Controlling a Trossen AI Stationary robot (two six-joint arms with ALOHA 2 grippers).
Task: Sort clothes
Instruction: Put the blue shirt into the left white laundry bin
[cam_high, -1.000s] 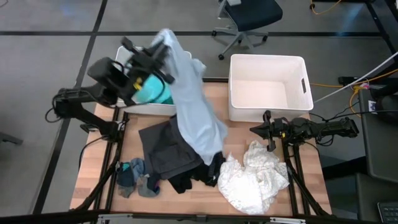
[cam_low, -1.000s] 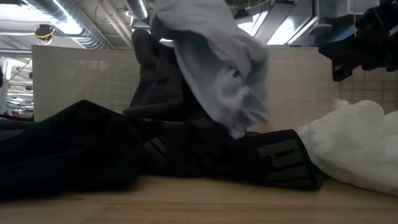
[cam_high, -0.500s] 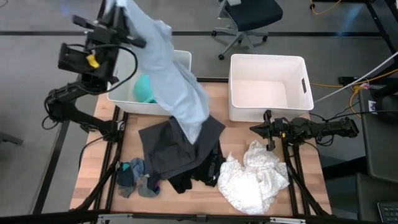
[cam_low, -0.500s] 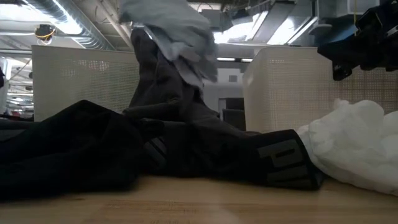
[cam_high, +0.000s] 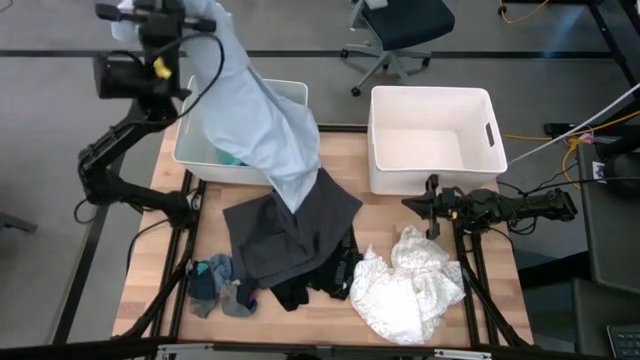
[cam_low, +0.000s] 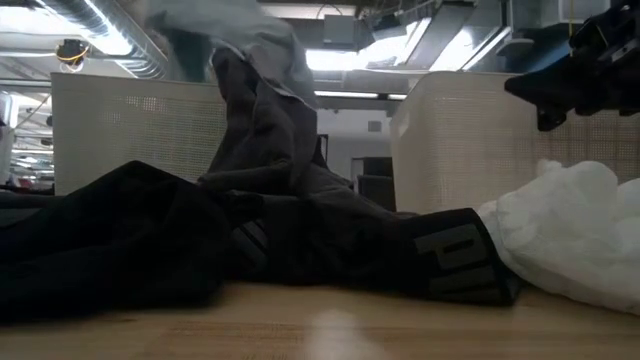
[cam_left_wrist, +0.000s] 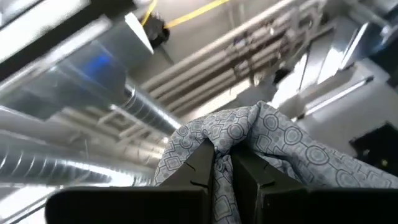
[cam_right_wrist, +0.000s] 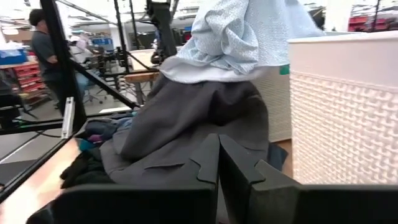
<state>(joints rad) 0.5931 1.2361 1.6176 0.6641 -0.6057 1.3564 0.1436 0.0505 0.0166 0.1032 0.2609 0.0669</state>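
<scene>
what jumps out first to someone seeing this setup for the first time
The pale blue shirt stands out first: the left pincer holds it pinched high above the table's far left, and it drapes down across the left bin onto the dark grey garment. Next comes the crumpled white garment at the near right. The right pincer waits shut beside the empty right bin.

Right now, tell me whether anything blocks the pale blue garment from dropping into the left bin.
Nothing visible does. The left gripper holds the pale blue garment above the left bin; only its lower end trails onto the dark grey garment.
</scene>
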